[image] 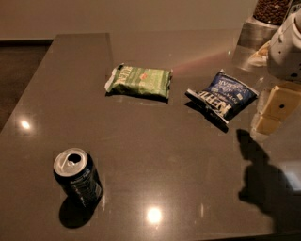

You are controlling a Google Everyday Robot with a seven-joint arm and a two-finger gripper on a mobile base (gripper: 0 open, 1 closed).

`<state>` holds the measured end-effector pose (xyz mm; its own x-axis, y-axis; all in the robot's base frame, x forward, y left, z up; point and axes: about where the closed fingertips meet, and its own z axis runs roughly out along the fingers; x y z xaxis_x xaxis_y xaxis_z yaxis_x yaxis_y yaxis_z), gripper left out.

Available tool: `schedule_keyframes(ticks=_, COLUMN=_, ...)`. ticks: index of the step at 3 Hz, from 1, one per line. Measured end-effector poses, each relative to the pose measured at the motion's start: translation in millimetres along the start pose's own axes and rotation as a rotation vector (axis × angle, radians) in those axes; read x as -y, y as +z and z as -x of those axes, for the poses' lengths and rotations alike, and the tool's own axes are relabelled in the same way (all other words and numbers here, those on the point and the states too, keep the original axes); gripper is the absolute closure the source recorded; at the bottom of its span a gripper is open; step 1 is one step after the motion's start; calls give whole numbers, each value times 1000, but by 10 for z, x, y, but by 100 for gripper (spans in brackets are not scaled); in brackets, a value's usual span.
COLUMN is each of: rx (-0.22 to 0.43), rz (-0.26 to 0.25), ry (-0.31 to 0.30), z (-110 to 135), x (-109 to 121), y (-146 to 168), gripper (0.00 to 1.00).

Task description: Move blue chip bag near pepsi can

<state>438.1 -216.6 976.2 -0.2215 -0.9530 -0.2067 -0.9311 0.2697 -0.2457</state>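
The blue chip bag (222,97) lies flat on the dark countertop at the right of centre, its white-striped end pointing toward the front. The pepsi can (78,176) stands upright at the front left with its silver top open, far from the bag. My gripper (273,113) hangs at the right edge of the view, just right of the blue chip bag and well above the counter, not touching the bag. Its shadow falls on the counter in front of it.
A green chip bag (139,82) lies at the centre back, left of the blue bag. A metal container (256,33) with a jar of dark contents (272,10) stands at the back right. The countertop (155,155) drops off at its left edge.
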Motion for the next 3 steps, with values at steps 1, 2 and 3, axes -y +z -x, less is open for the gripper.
schedule_keyframes(ticks=1, rx=0, rz=0, ry=0, z=1, x=1, y=0, gripper=0)
schedule_keyframes(ticks=2, rx=17, rz=1, ry=1, z=94, x=119, y=190, gripper=0)
schedule_keyframes(ticks=3, rx=-2, rz=7, ry=-19, z=118, x=233, y=475, gripper=0)
